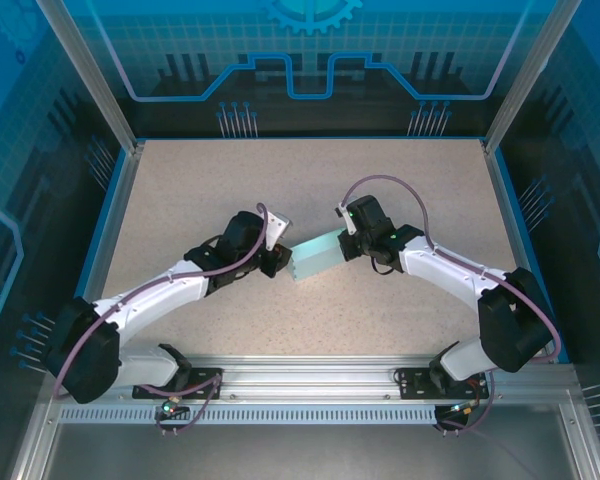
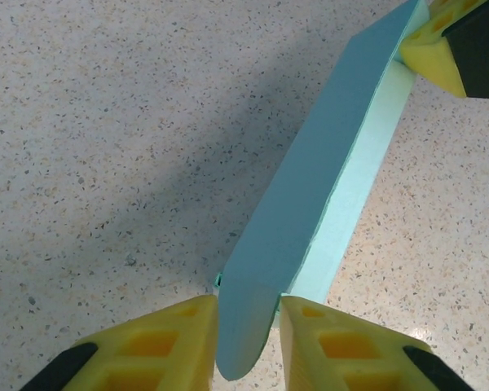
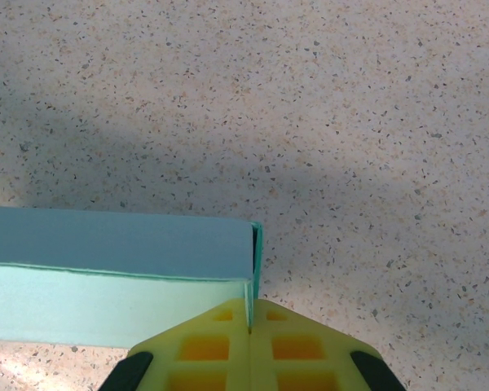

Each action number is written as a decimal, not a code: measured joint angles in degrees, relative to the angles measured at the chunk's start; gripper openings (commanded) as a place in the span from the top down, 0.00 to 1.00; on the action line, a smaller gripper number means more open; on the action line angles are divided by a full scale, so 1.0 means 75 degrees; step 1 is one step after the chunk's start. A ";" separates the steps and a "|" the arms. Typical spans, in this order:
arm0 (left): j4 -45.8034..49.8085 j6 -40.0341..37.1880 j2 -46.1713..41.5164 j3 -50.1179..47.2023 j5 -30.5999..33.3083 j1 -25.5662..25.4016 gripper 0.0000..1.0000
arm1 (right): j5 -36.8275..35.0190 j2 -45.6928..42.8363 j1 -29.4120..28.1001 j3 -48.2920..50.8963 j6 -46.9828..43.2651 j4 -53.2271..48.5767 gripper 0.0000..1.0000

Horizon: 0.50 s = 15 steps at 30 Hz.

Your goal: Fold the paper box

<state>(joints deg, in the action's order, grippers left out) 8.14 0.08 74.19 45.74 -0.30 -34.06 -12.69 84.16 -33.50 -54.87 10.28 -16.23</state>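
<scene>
The paper box, a pale light-blue flat rectangular box, lies between the two arms at the middle of the table. My left gripper is at its left end. In the left wrist view a rounded flap of the box runs between the yellow fingers, which stand part open on either side of it. My right gripper is at the box's right end. The right wrist view shows the right gripper shut on a thin card edge at the corner of the box.
The speckled beige table stretches free around the box on every side. An aluminium rail runs along the near edge by the arm bases. Blue panels wall in the back and sides. The right gripper's yellow fingertip shows beyond the box's far end.
</scene>
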 measured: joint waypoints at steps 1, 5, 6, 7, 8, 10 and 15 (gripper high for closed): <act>0.0029 -0.0012 0.0032 0.0023 -0.0006 0.0000 0.74 | 0.0000 0.0000 0.0000 0.0000 0.0000 0.0000 0.97; 0.0105 -0.0032 0.0105 0.0090 -0.0017 0.0000 0.74 | 0.0000 0.0000 0.0000 0.0000 0.0000 0.0000 0.97; 0.0117 -0.0032 0.0105 0.0093 -0.0017 0.0000 0.75 | 0.0000 0.0000 0.0000 0.0000 0.0000 0.0000 0.97; 0.0134 -0.0038 0.0105 0.0096 -0.0017 0.0000 0.77 | 0.0000 0.0000 0.0000 0.0000 0.0000 0.0000 0.97; 0.0143 -0.0038 0.0108 0.0096 -0.0017 0.0000 0.78 | 0.0000 0.0000 0.0000 0.0000 0.0000 0.0000 0.97; 0.0149 -0.0067 0.0128 0.0099 -0.0015 0.0000 0.81 | 0.0003 0.0000 -0.0003 0.0000 0.0000 0.0000 0.97; 0.0224 -0.0061 0.0175 0.0154 -0.0012 0.0000 0.85 | 0.0000 -0.0003 -0.0026 0.0000 0.0003 0.0003 0.97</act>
<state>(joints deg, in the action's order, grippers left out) 9.82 -0.38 75.50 46.89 -0.38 -34.06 -12.69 84.14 -33.69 -54.87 10.31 -16.21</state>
